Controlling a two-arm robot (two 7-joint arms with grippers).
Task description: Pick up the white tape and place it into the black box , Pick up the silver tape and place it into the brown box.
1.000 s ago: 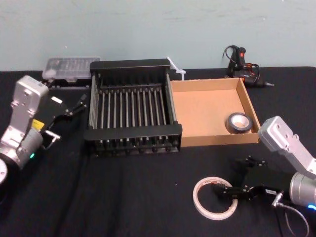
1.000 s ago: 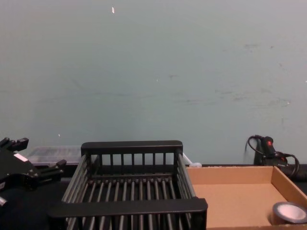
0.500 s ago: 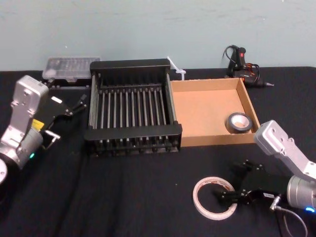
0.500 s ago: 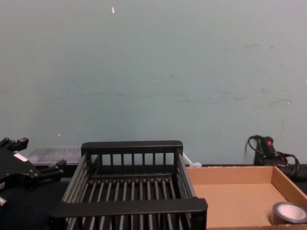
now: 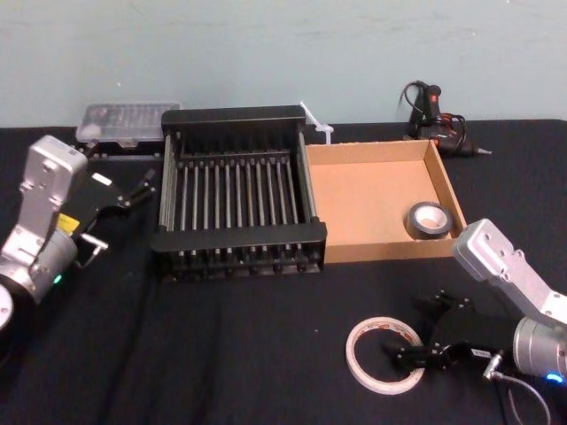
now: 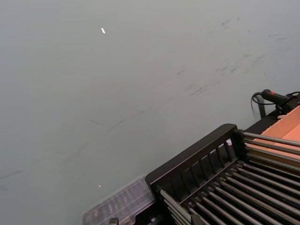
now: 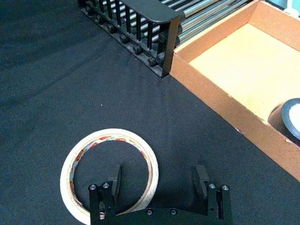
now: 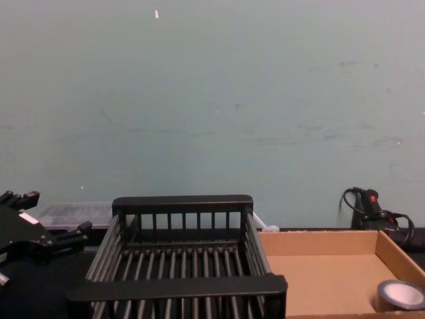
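The right gripper (image 5: 415, 332) is low at 5 o'clock on the black tabletop (image 5: 248, 354). Its fingers are spread wide, straddling the rim of the flat white tape roll with red print (image 7: 117, 134). Further back, the shallow tan cardboard tray (image 5: 381, 251) holds the dull grey-silver tape roll (image 5: 431, 220) in its 4 o'clock corner. The black slatted plastic crate (image 5: 239, 237) sits at the tray's 9 o'clock, floor bare. The left gripper (image 5: 122, 212), fingers apart, is at the crate's 9 o'clock.
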